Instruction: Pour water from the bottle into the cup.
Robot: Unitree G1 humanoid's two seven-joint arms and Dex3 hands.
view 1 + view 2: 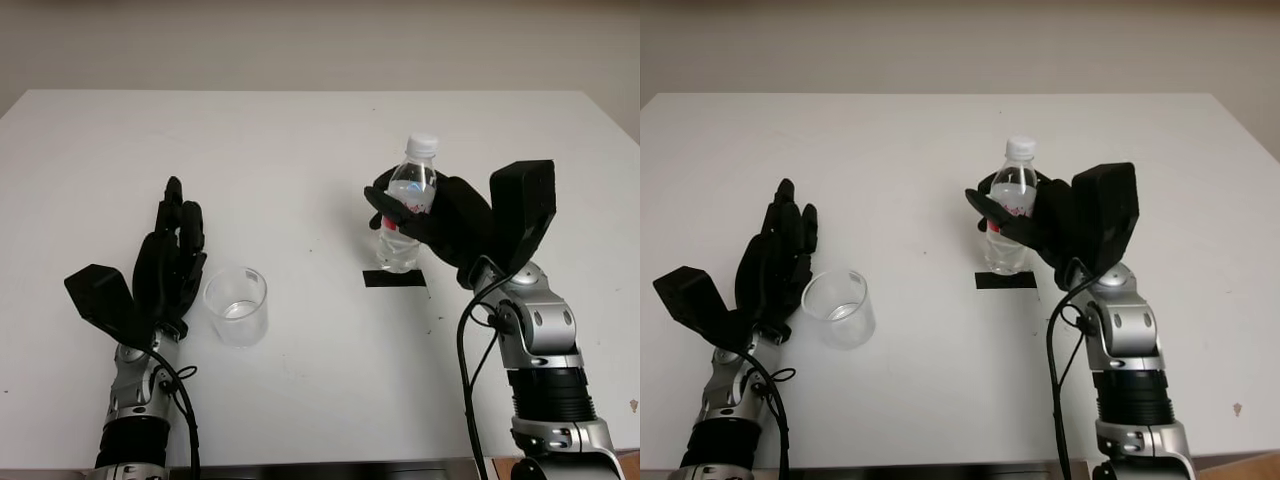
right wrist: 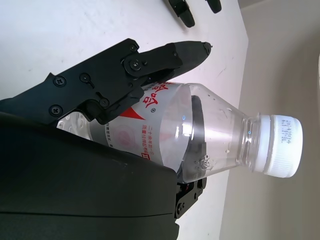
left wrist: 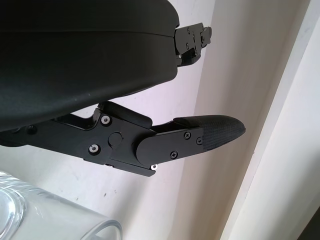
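A clear plastic water bottle (image 1: 410,190) with a white cap and a red-and-white label stands upright over a black tape mark (image 1: 394,278), right of the table's middle. My right hand (image 1: 425,215) is shut on the bottle's body, and in the right wrist view its fingers (image 2: 150,60) wrap around the bottle (image 2: 210,135) at the label. A clear, empty-looking cup (image 1: 237,305) stands upright at the front left. Just left of the cup is my left hand (image 1: 172,255), open and holding nothing; the cup's rim (image 3: 60,220) shows close to it in the left wrist view.
The white table (image 1: 300,150) stretches back to a pale wall. Its front edge runs just below both arms. A cable (image 1: 468,380) hangs beside the right forearm.
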